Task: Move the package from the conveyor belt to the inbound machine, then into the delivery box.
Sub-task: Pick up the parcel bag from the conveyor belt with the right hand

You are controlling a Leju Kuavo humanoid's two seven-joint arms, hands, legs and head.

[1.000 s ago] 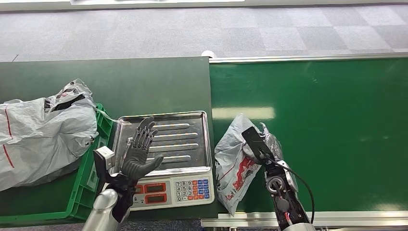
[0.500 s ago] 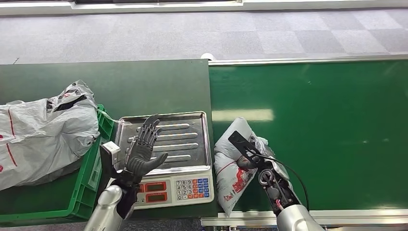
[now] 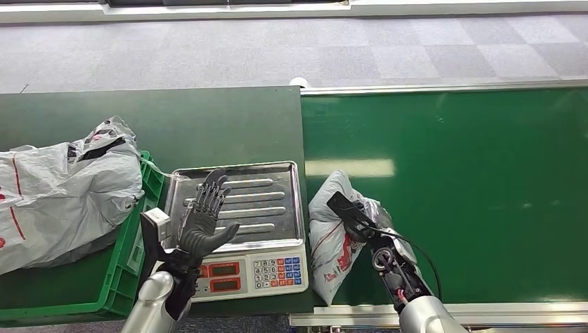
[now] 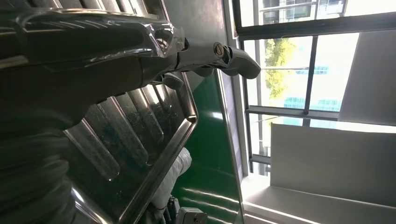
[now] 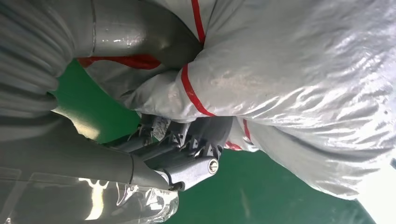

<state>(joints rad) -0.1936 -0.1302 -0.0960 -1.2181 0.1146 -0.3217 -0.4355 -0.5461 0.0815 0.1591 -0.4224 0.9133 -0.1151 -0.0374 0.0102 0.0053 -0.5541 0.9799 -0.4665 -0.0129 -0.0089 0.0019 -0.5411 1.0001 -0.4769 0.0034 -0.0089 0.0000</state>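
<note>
The package, a crumpled grey plastic mailer with red print, lies on the green conveyor belt right beside the scale. My right hand grips it from the near side. The right wrist view shows the thumb and fingers closed into the bag's folds. The inbound machine is a scale with a steel tray and a keypad. My left hand hovers over the tray's left part, fingers spread and holding nothing. In the left wrist view, the hand is above the ribbed tray.
A green crate stands left of the scale, with a large grey bag bulging over its rim. A dark green table top lies behind the scale. The belt's metal rail runs along the near edge.
My right hand has come down onto the package and closed on it. The left hand has barely shifted over the tray.
</note>
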